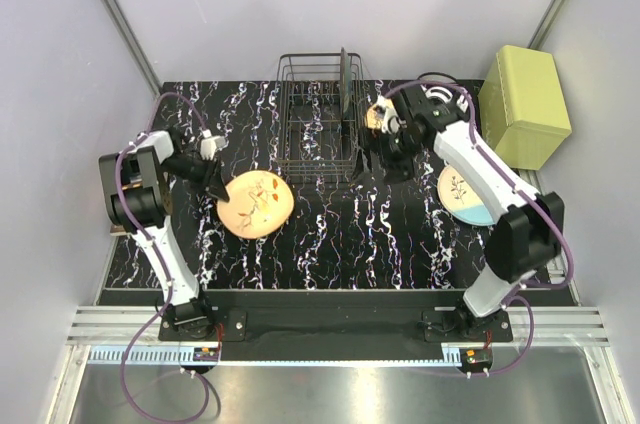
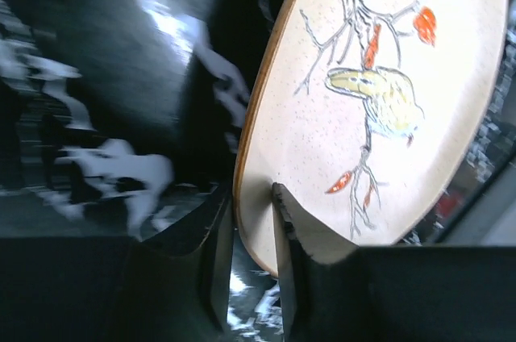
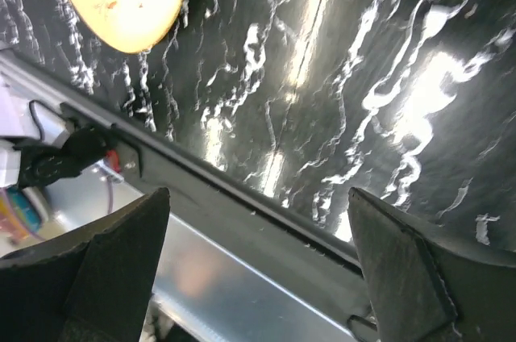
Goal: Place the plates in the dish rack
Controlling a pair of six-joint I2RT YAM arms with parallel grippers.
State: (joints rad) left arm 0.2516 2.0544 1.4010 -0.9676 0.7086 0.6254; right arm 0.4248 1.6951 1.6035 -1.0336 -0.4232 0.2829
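An orange plate with a bird and branch pattern (image 1: 257, 204) lies left of centre on the black marbled table. My left gripper (image 1: 216, 184) is shut on its left rim; in the left wrist view the fingers (image 2: 284, 221) pinch the plate (image 2: 387, 100) at its edge. The black wire dish rack (image 1: 312, 129) stands at the back centre with a dark teal plate (image 1: 345, 84) upright in it. My right gripper (image 1: 385, 152) is open and empty beside the rack's right side; its wrist view (image 3: 258, 197) shows wide-apart jaws. A second orange plate (image 1: 375, 116) shows partly behind the right arm. The cream and light-blue plate (image 1: 462, 196) lies at the right.
A yellow-green box (image 1: 525, 104) stands at the back right corner. Grey walls close in both sides and the back. The table's front edge and a metal rail (image 1: 330, 324) run along the near side, also seen in the right wrist view (image 3: 242, 205).
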